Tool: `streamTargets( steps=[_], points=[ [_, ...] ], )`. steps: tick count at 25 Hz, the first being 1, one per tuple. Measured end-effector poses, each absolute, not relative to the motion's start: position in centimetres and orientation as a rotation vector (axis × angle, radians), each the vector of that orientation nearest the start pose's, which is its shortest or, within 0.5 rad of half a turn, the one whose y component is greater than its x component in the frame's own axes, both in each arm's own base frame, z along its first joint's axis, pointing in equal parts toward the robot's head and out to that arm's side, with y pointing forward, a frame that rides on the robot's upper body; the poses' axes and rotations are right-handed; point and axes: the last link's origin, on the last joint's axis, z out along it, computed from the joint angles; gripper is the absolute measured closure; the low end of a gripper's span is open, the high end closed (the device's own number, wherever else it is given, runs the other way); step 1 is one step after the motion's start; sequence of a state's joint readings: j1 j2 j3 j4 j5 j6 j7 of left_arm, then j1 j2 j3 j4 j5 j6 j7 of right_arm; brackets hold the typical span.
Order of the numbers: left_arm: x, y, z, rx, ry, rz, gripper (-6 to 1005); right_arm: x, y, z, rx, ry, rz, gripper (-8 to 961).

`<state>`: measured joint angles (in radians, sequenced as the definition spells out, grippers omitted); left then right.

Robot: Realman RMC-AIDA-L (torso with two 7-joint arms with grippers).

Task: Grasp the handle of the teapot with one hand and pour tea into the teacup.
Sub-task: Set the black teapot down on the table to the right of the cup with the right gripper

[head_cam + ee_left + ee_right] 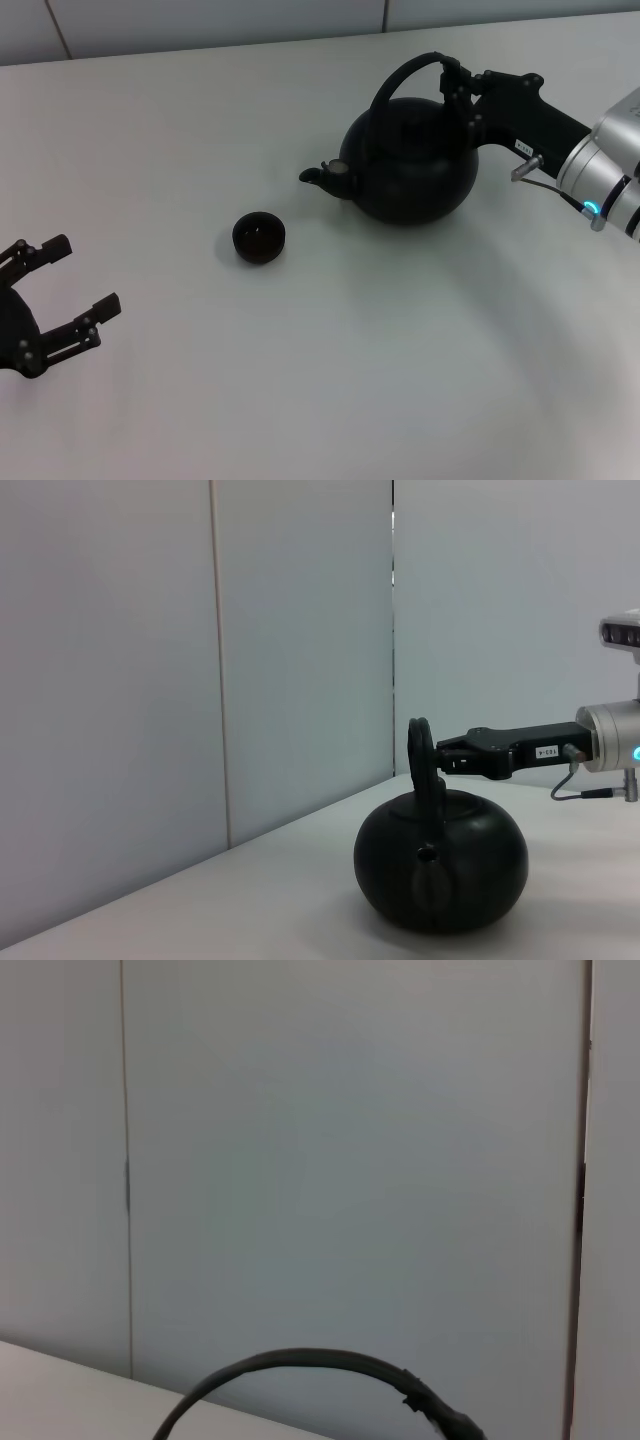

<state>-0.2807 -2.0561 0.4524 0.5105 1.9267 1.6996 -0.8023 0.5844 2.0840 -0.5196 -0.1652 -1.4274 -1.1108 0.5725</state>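
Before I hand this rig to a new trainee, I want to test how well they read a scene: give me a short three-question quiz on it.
1. True or false: the teapot is lifted off the table.
2. Which gripper is at the handle? A) left B) right C) neither
3. Fill in: the spout points toward the ____.

Key
1. False: it stands on the table.
2. B: the right gripper is at the handle's right end; the left gripper rests open near the table's left edge.
3. The cup, which stands apart from the teapot on the spout's side, nearer the robot.
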Motion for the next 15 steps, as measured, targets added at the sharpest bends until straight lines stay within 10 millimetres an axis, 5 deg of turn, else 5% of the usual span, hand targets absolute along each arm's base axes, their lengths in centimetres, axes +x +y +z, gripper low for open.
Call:
streamTargets(
  steps=[10,15],
  points=[
    [-33.45,24.45,2.01,-2.437,-0.317,-0.793,137,29.84,36.95,-2.53,-2.040,0.487,0.676,882],
    [-33.46,24.42,2.07,-2.437,-0.322,-0.795,137,30.11,36.83,-2.44,-2.032,0.498,0.673,754]
  ],
)
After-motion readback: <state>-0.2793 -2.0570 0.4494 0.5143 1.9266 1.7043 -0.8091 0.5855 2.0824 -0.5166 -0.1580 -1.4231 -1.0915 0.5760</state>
